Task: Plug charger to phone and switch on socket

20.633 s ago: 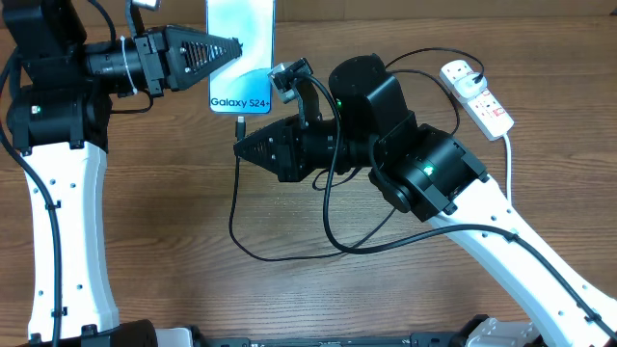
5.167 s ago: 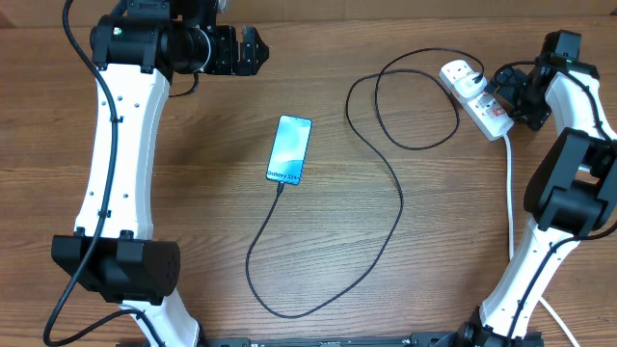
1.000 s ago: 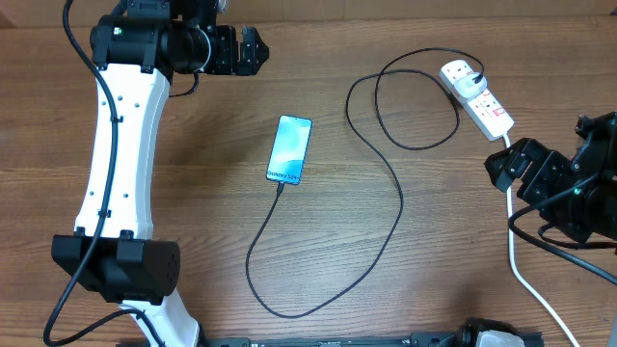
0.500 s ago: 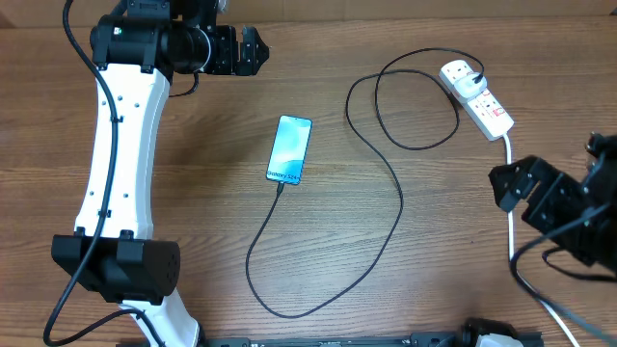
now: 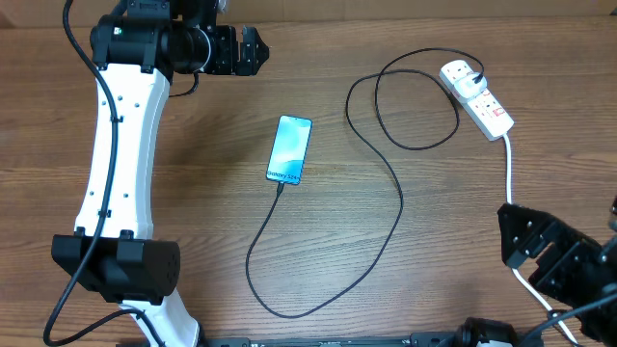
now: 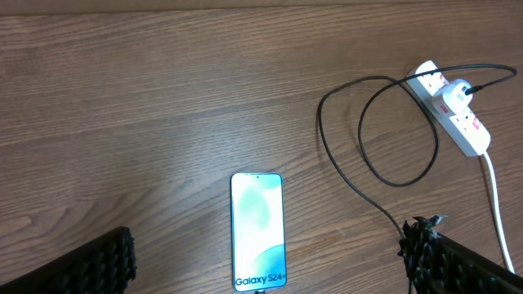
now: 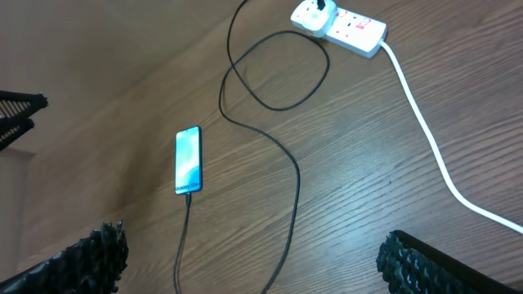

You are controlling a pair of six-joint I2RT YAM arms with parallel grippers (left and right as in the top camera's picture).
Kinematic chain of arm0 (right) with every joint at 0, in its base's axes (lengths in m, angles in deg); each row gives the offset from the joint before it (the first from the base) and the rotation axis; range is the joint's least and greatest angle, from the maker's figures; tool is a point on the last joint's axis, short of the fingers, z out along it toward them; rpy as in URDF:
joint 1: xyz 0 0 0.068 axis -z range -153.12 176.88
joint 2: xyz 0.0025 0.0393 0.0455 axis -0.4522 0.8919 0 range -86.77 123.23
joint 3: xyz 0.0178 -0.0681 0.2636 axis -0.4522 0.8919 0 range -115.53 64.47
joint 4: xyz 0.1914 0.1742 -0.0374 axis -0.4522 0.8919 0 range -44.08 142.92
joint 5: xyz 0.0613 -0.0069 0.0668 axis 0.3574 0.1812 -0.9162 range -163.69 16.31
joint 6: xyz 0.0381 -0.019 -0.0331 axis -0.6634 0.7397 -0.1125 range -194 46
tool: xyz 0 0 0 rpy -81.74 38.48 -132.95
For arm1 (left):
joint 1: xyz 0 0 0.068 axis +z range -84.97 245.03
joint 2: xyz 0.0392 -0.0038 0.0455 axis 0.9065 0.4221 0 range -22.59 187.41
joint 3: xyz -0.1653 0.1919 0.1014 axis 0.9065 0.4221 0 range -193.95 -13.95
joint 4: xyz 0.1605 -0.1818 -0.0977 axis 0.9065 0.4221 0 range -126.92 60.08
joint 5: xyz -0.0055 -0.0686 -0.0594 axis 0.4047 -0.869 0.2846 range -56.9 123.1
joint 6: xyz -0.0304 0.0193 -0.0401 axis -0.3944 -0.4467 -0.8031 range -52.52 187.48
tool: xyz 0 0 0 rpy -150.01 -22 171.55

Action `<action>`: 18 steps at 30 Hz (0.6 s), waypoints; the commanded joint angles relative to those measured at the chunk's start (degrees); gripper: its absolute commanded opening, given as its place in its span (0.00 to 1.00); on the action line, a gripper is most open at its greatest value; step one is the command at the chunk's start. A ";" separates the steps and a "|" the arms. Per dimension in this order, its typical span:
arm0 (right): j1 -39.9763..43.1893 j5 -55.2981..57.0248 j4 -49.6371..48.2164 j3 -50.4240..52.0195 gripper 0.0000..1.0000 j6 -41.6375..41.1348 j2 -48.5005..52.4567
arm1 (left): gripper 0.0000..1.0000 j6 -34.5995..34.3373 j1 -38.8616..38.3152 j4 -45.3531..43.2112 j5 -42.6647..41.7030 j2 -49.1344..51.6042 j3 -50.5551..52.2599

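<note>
Centrally, the phone [image 5: 290,149] lay flat on the bench [image 5: 202,231], charger [image 5: 401,204] tip at its lower edge, well apart from the left hand [image 5: 254,50] and right hand [image 5: 518,241], both spread and empty.

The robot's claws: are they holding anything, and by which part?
Nothing. The left gripper and the right gripper are both open and empty; the phone lies untouched.

My left arm [image 5: 120,145] has white screw-dotted links, black joints and cables; the left end effector [image 5: 257,49] is black.
</note>
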 commanded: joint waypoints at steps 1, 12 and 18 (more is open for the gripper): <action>-0.28 -0.50 -0.13 1.31 1.00 0.15 -1.53 | 1.00 0.66 -0.39 -0.02 0.35 0.42 -0.13; -0.28 -0.92 -5.07 14.21 1.00 -0.07 -7.82 | 1.00 0.66 -0.39 -0.02 0.35 0.42 -0.11; -1.88 -0.90 -13.92 24.39 1.00 -0.04 -15.52 | 1.00 0.66 -0.39 -0.02 0.35 0.42 -0.13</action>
